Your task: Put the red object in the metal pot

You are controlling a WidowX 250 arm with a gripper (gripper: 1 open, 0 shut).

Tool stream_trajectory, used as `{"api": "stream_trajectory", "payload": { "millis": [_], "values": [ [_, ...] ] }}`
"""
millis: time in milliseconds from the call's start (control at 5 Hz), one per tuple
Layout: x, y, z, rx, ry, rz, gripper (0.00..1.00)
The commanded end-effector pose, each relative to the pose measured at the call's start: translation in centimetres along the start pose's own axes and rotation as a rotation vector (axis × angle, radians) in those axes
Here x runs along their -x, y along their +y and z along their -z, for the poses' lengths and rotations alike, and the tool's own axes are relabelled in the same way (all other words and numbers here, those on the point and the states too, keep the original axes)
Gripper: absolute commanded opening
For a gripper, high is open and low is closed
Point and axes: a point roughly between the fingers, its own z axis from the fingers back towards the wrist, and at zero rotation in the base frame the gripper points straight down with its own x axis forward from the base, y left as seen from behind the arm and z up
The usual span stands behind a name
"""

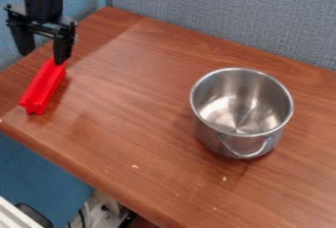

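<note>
The black two-fingered gripper [43, 47] hangs pointing straight down over the far left corner of the brown wooden table [144, 104], its fingers spread wide with nothing between them. Directly beneath and slightly toward the camera from it lies the bright red, elongated plastic bar [43, 86], flat on the tabletop near the left edge; the bar's far end sits just under the fingertip on the right of the picture, though whether they touch cannot be told. Well apart from the gripper, off to the right and nearer the camera, stands the shiny round stainless-steel pot [241, 111], upright, open-mouthed, with its small handle turned toward the camera.
</note>
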Motion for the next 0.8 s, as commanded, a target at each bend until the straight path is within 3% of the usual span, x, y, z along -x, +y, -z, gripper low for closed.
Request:
{"api": "stream_trajectory", "payload": {
  "millis": [0,400,600],
  "values": [
    [0.1,0.6,0.0,-0.028,-0.024,0.035,1.0],
    [0.9,-0.3,1.9,-0.033,-0.02,0.082,1.0],
    [0.3,0.3,2.6,-0.034,-0.013,0.067,1.0]
  ]
}}
